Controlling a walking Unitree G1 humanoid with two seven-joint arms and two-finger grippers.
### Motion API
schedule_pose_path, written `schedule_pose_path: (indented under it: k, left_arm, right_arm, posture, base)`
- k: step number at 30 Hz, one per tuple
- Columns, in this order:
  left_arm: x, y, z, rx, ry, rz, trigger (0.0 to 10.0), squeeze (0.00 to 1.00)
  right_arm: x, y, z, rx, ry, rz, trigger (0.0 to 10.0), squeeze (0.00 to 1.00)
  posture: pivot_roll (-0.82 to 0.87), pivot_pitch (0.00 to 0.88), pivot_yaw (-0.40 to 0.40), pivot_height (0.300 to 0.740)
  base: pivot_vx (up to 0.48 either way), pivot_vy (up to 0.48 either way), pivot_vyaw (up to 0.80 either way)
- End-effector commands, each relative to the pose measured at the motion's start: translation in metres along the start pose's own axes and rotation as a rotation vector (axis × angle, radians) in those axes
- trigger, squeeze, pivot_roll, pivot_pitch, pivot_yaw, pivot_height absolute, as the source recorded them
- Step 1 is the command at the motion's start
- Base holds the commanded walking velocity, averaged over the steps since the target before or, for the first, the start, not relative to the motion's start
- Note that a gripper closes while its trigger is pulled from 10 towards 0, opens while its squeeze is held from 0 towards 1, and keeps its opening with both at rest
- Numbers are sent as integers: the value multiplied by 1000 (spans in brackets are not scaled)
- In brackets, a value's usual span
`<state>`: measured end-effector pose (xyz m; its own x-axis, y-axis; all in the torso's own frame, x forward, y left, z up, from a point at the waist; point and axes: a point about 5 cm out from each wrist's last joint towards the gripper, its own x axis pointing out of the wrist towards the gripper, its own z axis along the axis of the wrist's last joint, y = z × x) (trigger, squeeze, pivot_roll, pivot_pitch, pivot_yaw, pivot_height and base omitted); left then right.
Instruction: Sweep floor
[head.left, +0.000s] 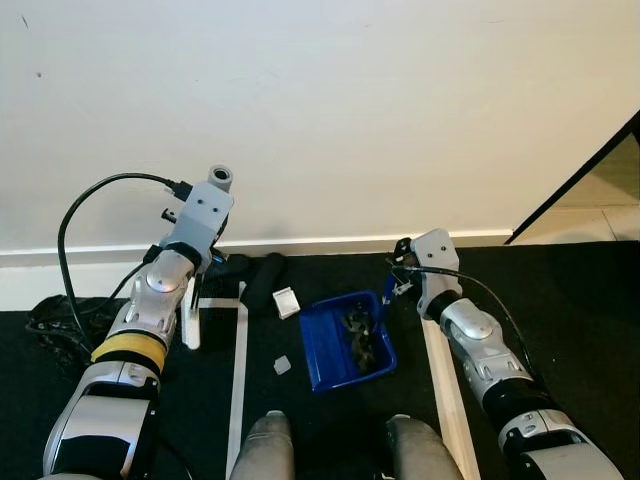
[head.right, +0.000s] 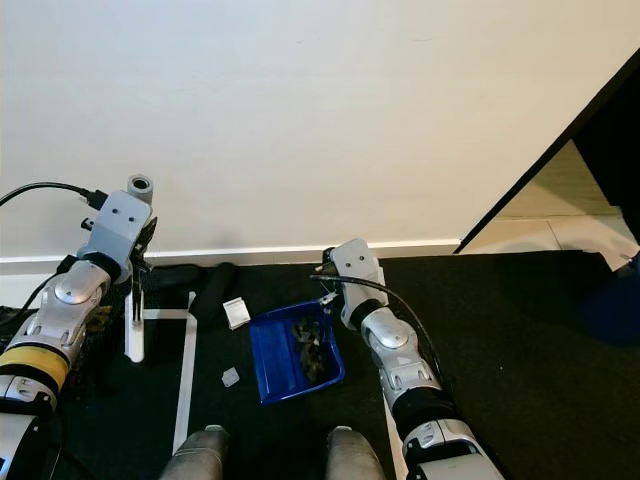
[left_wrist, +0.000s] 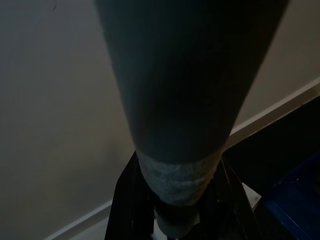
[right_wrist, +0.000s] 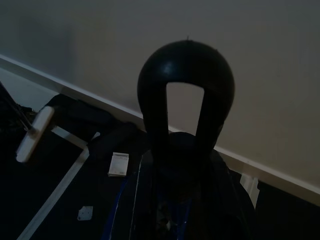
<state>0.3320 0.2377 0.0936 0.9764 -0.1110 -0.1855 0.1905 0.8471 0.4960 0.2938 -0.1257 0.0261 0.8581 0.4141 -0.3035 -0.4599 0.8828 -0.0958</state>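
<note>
Left eye view: left tool (head.left: 200, 262) is up near the baseboard (head.left: 330, 241), clamped on a broom handle (head.left: 190, 322) that runs down to a white tip on the black floor (head.left: 560, 290). Right tool (head.left: 392, 287) sits at the back edge of the blue dustpan (head.left: 322, 345), on its handle; fingers themselves are hidden, so grip width is not readable here. Dustpan lies between the two arms on the floor, dark debris (head.left: 360, 338) inside. White paper scrap (head.left: 286, 302) just off the pan's left back corner, a smaller scrap (head.left: 282, 365) on the floor left of the pan. White tape lines (head.left: 238, 380) cross the floor. Black bundle (head.left: 252, 277) lies along the baseboard. Robot feet (head.left: 262, 448) at the frame bottom. Right eye view: same layout, broom handle white tip (head.right: 134, 338) well left of the dustpan. Left wrist view: dark, the broom handle (left_wrist: 185, 100) runs straight down the frame, black fingers (left_wrist: 131, 210) closed around it, blue pan corner (left_wrist: 295, 200) at one edge. Right wrist view: dark, a black looped handle (right_wrist: 186, 100) stands between the fingers (right_wrist: 227, 200), gripped; blue pan rim (right_wrist: 120, 200) below, both paper scraps on the floor beside it.
</note>
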Motion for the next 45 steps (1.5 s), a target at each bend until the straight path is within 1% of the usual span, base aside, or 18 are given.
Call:
schedule_pose_path:
  k: [1, 38, 39, 40, 41, 42, 43, 45]
  left_arm:
    - [-1, 7, 1, 28, 15, -28, 10000, 0]
    - [-1, 7, 1, 28, 15, -28, 10000, 0]
    - [-2, 1, -4, 31, 12, -5, 10000, 0]
    - [-14, -28, -35, -145, 97, 35, 10000, 0]
    - [-25, -50, -56, -272, 172, 67, 10000, 0]
    - [-33, -69, -69, -358, 230, 76, 10000, 0]
    - [-38, -79, -75, -401, 262, 76, 10000, 0]
    - [-38, -84, -76, -399, 274, 67, 10000, 0]
  right_arm:
    - [-18, 15, -56, 81, 272, 37, 10000, 0]
    - [-18, 15, -56, 81, 272, 37, 10000, 0]
    - [-20, 16, -57, 83, 270, 37, 10000, 0]
    - [-28, 8, -70, 173, 291, -67, 10000, 0]
    - [-34, 3, -79, 240, 308, -147, 10000, 0]
    - [-39, 0, -85, 287, 322, -202, 10000, 0]
    - [-41, -1, -89, 311, 330, -230, 10000, 0]
    - [-42, 0, -90, 312, 334, -232, 10000, 0]
  posture:
    - [-60, 389, -147, 740]
    - [-60, 389, -147, 740]
    - [-73, 0, 0, 740]
    - [101, 0, 0, 740]
    - [101, 0, 0, 740]
    - [98, 0, 0, 740]
    - [98, 0, 0, 740]
    - [96, 0, 0, 740]
  base:
    - [0, 0, 0]
    - [0, 0, 0]
    - [0, 0, 0]
    - [0, 0, 0]
    - [0, 0, 0]
    - [0, 0, 0]
    - [0, 0, 0]
    - [0, 0, 0]
